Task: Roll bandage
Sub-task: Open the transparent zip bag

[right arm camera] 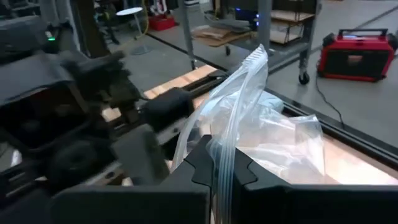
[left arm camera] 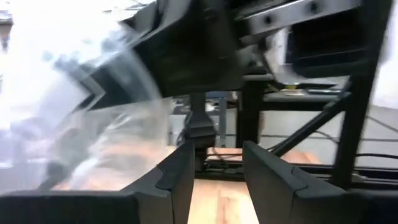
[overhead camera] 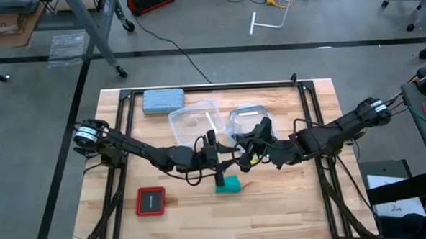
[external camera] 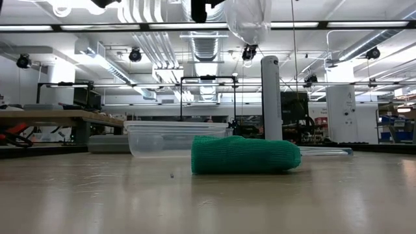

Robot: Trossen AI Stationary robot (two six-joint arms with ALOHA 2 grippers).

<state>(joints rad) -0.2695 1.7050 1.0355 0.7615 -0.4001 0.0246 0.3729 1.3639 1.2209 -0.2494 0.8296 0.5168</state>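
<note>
Teal-green bandage [overhead camera: 229, 184] is already a short fat roll lying on its side on the counter [overhead camera: 289, 210], long axis running left-right in the high view and across the picture in the low view [external camera: 246, 155]. You have nothing on it; both tools are up above the counter, toward the far side from it.

Your left tool [overhead camera: 213, 150] sits almost over the roll's left end, so it's the nearer one. Its fingers [left arm camera: 180, 177] are spread a moderate gap with nothing between them. Just a blur of clear plastic to one side in its wrist view.

Your right tool [overhead camera: 249, 150] is a bit further off to the right, and it's busy: pinched narrow on the lip of a clear plastic bag [right arm camera: 261, 124], which hangs off it. The bag's bottom shows dangling at the top of the low view [external camera: 247, 19].

Roll lies toward the near edge from both tools and below them, so you'd come down and toward you. Judging by the roll's left-right axis, close across its short width. Left is free and closer, so I'd pick left.

Clear tub [overhead camera: 195, 122] and grey-blue case [overhead camera: 162, 101] lie further back, red item [overhead camera: 151, 201] near front left. None is touching the roll.
</note>
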